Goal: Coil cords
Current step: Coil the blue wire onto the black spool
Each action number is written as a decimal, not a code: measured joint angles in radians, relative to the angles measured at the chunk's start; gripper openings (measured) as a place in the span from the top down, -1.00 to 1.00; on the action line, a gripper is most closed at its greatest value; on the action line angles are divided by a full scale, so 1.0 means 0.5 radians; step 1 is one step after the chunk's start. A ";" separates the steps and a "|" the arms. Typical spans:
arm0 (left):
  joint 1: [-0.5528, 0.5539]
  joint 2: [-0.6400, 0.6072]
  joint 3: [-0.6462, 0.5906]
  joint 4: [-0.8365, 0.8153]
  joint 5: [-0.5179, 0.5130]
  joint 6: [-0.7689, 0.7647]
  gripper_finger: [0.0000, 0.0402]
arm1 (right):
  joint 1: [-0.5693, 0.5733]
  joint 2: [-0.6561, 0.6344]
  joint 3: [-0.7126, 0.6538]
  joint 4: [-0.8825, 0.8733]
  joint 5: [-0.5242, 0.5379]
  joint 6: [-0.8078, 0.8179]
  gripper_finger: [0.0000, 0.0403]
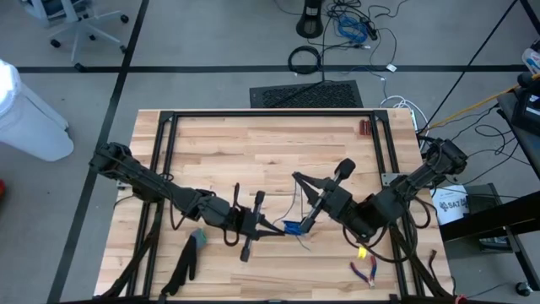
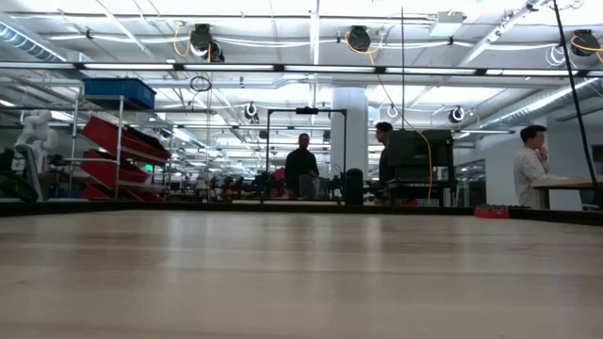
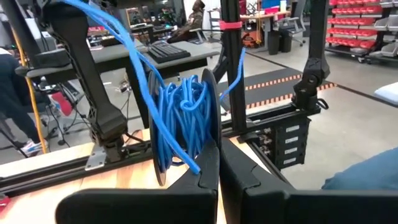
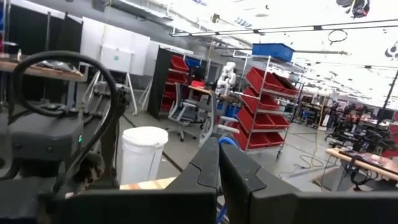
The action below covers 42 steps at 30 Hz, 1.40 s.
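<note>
Mid-coiling: your left gripper [image 3: 217, 177], fingers clamped, holds the blue cord [image 3: 183, 115] bundle above the table's [image 1: 253, 143] middle; your right gripper [image 4: 217, 163] pinches its free end. Next, wrap another loop.

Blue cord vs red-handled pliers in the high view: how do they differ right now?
The blue cord is a thin flexible strand bunched on a dark disc; the red-handled pliers are a small rigid tool. The cord is held up between the shut left gripper and the shut right gripper; the pliers lie flat on the table, untouched, farther right. Only the pliers are near the table's front edge.
</note>
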<state>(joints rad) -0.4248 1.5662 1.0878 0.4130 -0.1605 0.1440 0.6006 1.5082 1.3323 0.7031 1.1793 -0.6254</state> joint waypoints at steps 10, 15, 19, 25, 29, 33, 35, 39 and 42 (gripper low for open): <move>0.008 0.001 0.000 0.055 -0.131 -0.010 1.00 | -0.009 -0.002 0.000 0.155 -0.008 -0.156 1.00; 0.013 0.003 -0.002 0.084 -0.272 -0.014 1.00 | 0.005 -0.002 0.000 -0.001 -0.013 -0.038 1.00; 0.012 0.003 -0.002 0.138 -0.323 -0.014 1.00 | 0.005 -0.002 0.000 -0.194 -0.013 0.127 1.00; 0.013 0.003 -0.002 0.200 -0.377 -0.015 1.00 | 0.005 0.008 0.000 -0.401 -0.089 0.383 1.00; 0.013 0.003 -0.002 0.210 -0.480 -0.016 1.00 | 0.008 0.028 0.000 -0.420 -0.175 0.453 1.00; 0.017 0.003 -0.002 0.234 -0.519 -0.017 1.00 | 0.018 0.060 0.000 -0.448 -0.193 0.473 1.00; 0.017 0.003 -0.002 0.272 -0.538 -0.024 1.00 | 0.020 0.066 0.000 -0.501 -0.238 0.537 1.00; 0.023 0.002 -0.002 0.297 -0.542 -0.067 1.00 | 0.020 0.066 0.000 -0.619 -0.284 0.636 1.00; 0.024 0.003 -0.002 0.297 -0.575 -0.067 1.00 | 0.020 0.066 0.000 -0.680 -0.336 0.673 1.00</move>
<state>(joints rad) -0.4126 1.5675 1.0866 0.5616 -0.4481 0.1107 0.6106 1.5414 1.3323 0.3631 1.0111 -0.2887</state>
